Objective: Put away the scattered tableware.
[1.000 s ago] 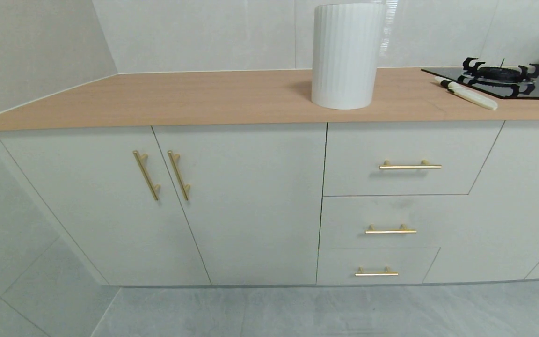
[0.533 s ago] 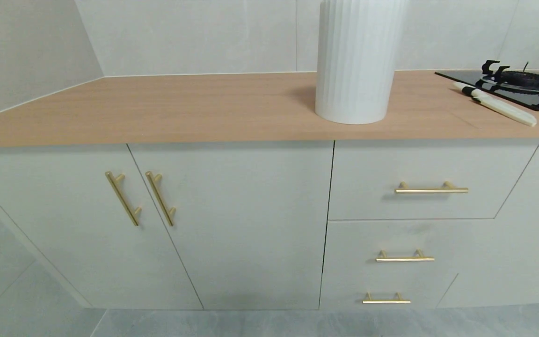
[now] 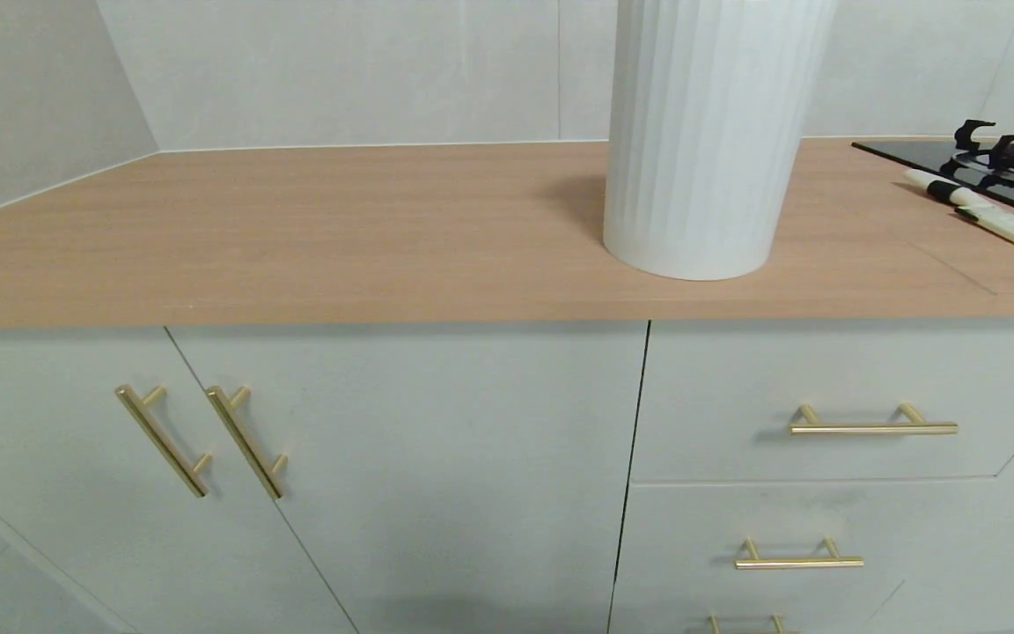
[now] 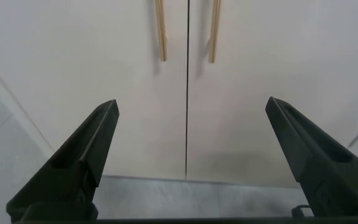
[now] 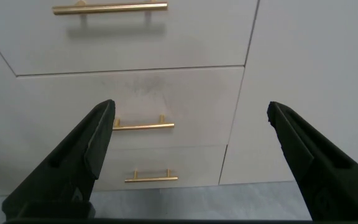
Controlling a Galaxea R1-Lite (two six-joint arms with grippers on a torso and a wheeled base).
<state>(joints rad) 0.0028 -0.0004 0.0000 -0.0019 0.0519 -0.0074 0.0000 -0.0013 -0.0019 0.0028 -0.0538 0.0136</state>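
A tall white ribbed container (image 3: 705, 132) stands on the wooden countertop (image 3: 340, 229). A white knife with a black band (image 3: 991, 217) lies at the counter's right end beside the black hob (image 3: 1000, 167). My left gripper (image 4: 188, 137) is open, facing the two cabinet doors with gold handles (image 4: 160, 31). My right gripper (image 5: 188, 137) is open too, facing the drawer fronts and their gold handles (image 5: 143, 126).
Below the counter are two doors with gold bar handles (image 3: 164, 440) on the left and a stack of drawers (image 3: 872, 429) on the right. Grey tiled walls (image 3: 340, 70) close the counter at the back and left. Grey floor tiles (image 4: 185, 199) lie under the cabinets.
The whole head view has shifted: the counter and cabinets look larger and lower in the picture, so the camera has come closer. Nothing on the counter has moved.
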